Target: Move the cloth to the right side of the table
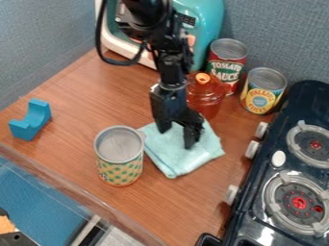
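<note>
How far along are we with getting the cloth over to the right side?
Positioning looks done: the claw is down at the cloth, fingers apart. In hand: probably the grasp; I can't tell if fabric is pinched. Left: likely closing, then moving it right, as bare wood separates cloth from stove.

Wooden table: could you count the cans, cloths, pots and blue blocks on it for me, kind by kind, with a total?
Cans: 3
Cloth: 1
Reddish see-through pot: 1
Blue curved block: 1
Total: 6
</note>
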